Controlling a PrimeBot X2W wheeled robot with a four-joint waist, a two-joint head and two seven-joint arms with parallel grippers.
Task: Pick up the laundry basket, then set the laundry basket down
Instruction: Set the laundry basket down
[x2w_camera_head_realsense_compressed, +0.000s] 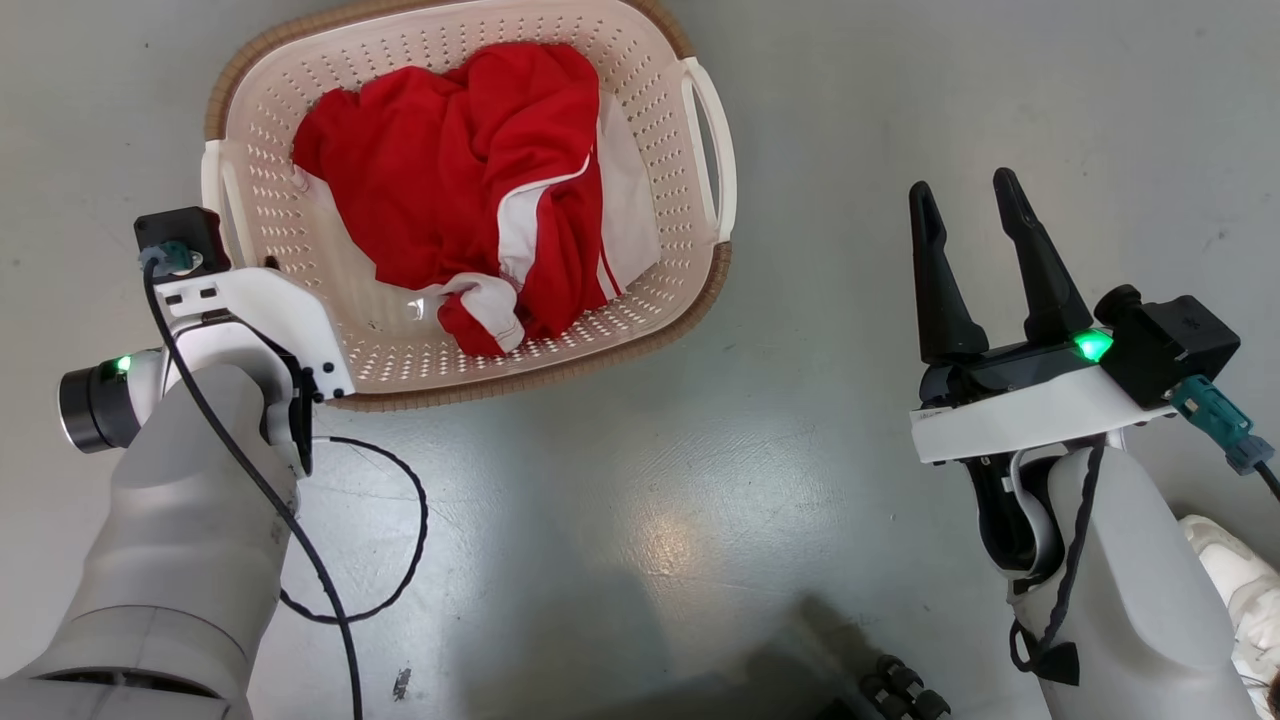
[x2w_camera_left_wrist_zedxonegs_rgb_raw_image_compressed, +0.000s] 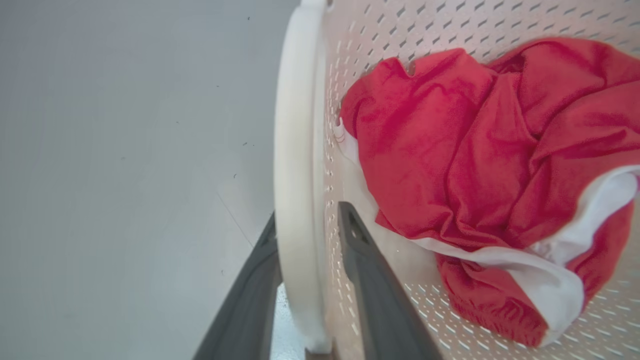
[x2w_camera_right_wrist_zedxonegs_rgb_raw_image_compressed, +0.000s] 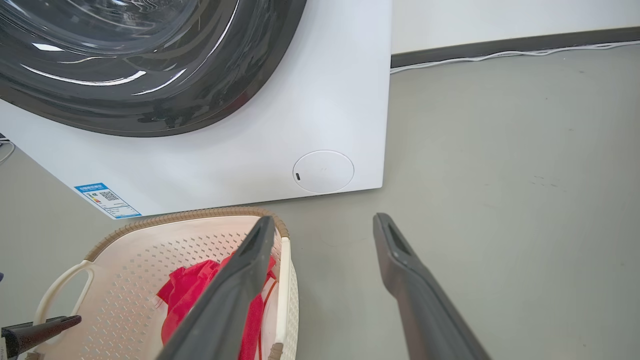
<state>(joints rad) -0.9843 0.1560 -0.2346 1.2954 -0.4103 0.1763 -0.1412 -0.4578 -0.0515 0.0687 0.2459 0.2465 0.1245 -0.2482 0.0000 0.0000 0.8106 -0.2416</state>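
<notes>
Apparently already set down, the laundry basket rested on the floor near the washing machine, the left end effector slightly parted around its handle without clamping, the right end effector wide open and empty, leaving only withdrawal.

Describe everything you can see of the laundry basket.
The laundry basket is cream-white perforated plastic, rounded-rectangular, with a brown woven-look rim and a white loop handle at each side. It appears to sit upright on the grey floor, close in front of a white washing machine. A crumpled red and white garment lies inside. The left end effector straddles the left handle, one finger inside the basket and one outside; whether it presses on it I cannot tell.
</notes>
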